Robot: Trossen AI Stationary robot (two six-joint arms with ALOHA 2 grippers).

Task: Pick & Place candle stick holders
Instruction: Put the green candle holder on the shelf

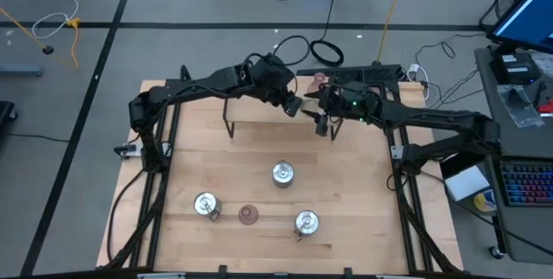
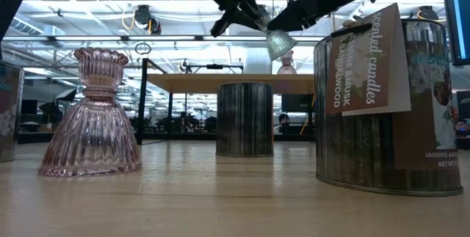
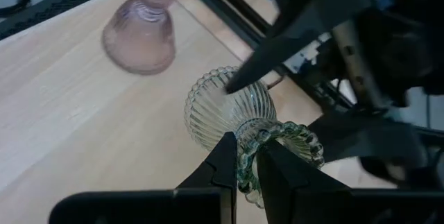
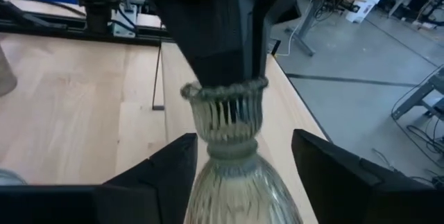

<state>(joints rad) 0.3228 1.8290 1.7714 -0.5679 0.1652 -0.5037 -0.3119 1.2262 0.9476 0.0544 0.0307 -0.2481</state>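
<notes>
Three silver metal candle holders (image 1: 283, 174) (image 1: 206, 205) (image 1: 306, 222) on table. Two pink glass holders (image 1: 249, 215) (image 1: 320, 79). One clear-green glass holder (image 3: 232, 109). Two robot arms (image 1: 199, 85) (image 1: 432, 122).

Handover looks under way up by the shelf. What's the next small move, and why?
Probably close the right gripper on the green glass holder. Its fingers stand open on either side of the holder, while the left gripper is shut on the holder's rim and carries it in the air above the shelf. Closing first should avoid dropping it.
</notes>
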